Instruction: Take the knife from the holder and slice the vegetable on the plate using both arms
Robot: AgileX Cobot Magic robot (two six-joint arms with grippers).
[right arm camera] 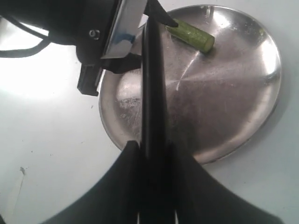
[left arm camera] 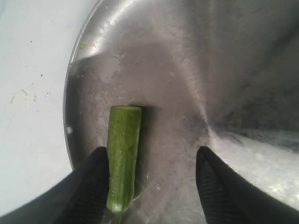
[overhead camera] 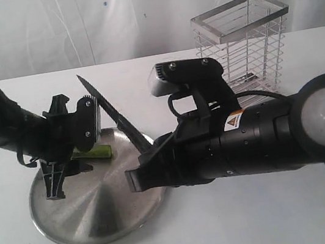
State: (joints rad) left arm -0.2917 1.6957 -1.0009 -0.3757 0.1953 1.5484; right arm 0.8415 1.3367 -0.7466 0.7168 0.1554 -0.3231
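Note:
The green vegetable (overhead camera: pixel 95 152) (left arm camera: pixel 123 154) (right arm camera: pixel 192 35) lies on the steel plate (overhead camera: pixel 103 215) (left arm camera: pixel 187 70) (right arm camera: pixel 233 102) near its far rim, with one cut end showing. My left gripper (overhead camera: pixel 62 175) (left arm camera: pixel 152 151) is open low over the plate and straddles the vegetable. The vegetable lies nearer one finger (left arm camera: pixel 91 184) and a wide gap separates it from the other. My right gripper (overhead camera: pixel 138 170) (right arm camera: pixel 154 144) is shut on the handle of the black knife (overhead camera: pixel 112 114) (right arm camera: pixel 153 79). The blade slants up over the plate's right side, its tip close to the left wrist.
The wire holder (overhead camera: pixel 243 47) stands behind the right arm at the back right. The white table (overhead camera: pixel 228 223) runs all round the plate, with a white curtain behind it. The left arm's wrist camera housing (right arm camera: pixel 119 28) is close beside the blade.

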